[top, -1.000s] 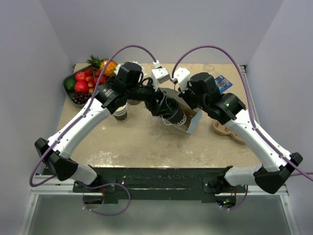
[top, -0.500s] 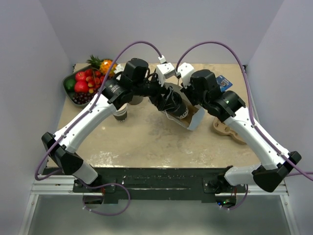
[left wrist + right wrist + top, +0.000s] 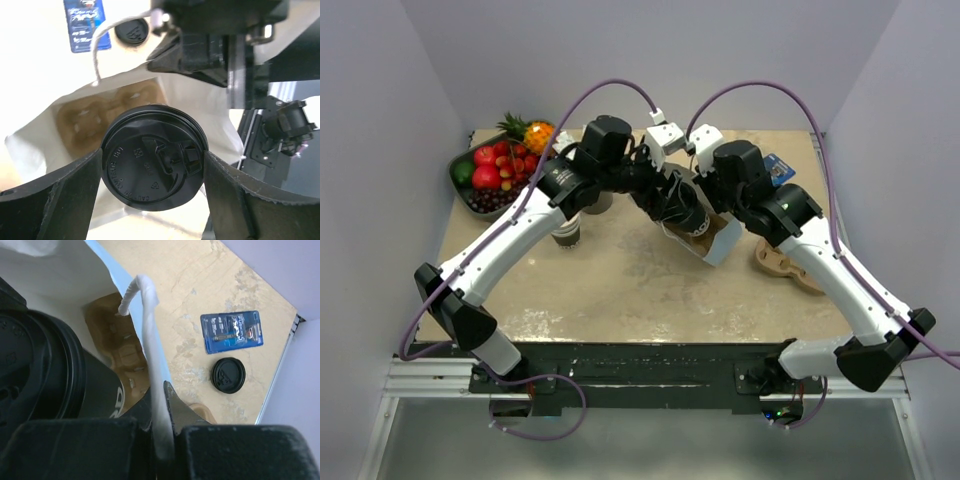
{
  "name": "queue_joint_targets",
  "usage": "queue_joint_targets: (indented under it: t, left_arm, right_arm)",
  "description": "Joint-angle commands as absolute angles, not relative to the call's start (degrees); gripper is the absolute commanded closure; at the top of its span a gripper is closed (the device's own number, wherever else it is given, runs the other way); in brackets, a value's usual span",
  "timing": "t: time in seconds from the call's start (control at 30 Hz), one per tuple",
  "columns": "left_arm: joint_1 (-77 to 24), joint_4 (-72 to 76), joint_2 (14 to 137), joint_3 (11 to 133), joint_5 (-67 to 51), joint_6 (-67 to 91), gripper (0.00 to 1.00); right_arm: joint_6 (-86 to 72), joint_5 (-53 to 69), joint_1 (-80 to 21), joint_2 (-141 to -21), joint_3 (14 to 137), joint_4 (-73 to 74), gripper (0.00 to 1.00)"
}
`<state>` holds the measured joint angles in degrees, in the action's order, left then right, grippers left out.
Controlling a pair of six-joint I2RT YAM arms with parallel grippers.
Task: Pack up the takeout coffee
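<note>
Clamping the coffee cup (image 3: 100, 385) by its sides in the left gripper (image 3: 154, 172), black lid (image 3: 150, 165) facing out, at the mouth of the white bag (image 3: 30, 145) over the brown carrier (image 3: 80, 122). Pinching the bag's handle (image 3: 150, 340) tight in the right gripper (image 3: 162, 427). Showing print on lid and "Fusion5" on blue packet (image 3: 231, 331). Sitting, bag and all, farther back on the table (image 3: 620, 290) than a second ago.

From the left wrist you are seeing only the lid of the takeout coffee (image 3: 154, 167), which is hiding the cup's body and part of the brown carrier (image 3: 82, 122) in the bag (image 3: 27, 145).
</note>
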<state>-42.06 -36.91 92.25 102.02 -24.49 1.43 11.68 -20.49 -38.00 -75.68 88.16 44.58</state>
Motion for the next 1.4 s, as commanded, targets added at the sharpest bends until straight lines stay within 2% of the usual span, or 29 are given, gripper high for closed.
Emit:
queue_joint_targets:
  t: [0.0, 0.23, 0.4, 0.97, 1.37]
  left_arm:
    - [-42.8, -36.1, 94.4, 99.4, -17.1, 1.9, 1.0]
    - [-42.8, -30.9, 93.7, 95.8, -10.7, 5.0, 1.0]
    - [-43.0, -32.5, 93.7, 92.8, -11.2, 7.2, 1.0]
    - [-46.9, -24.7, 93.4, 83.7, -4.9, 3.3, 1.0]
    - [-47.0, -17.3, 82.8, 74.4, -6.6, 4.2, 1.0]
  right_arm:
    - [16.3, -14.9, -40.5, -74.6, 90.1, 43.3, 1.0]
    - [13.6, -13.5, -40.3, -74.5, 88.4, 44.0, 1.0]
    - [14.0, -14.9, -40.3, -75.2, 90.0, 43.7, 1.0]
    - [13.9, -11.0, -40.4, -73.6, 89.6, 43.9, 1.0]
    - [14.1, -14.8, -40.0, -74.4, 91.0, 42.8, 1.0]
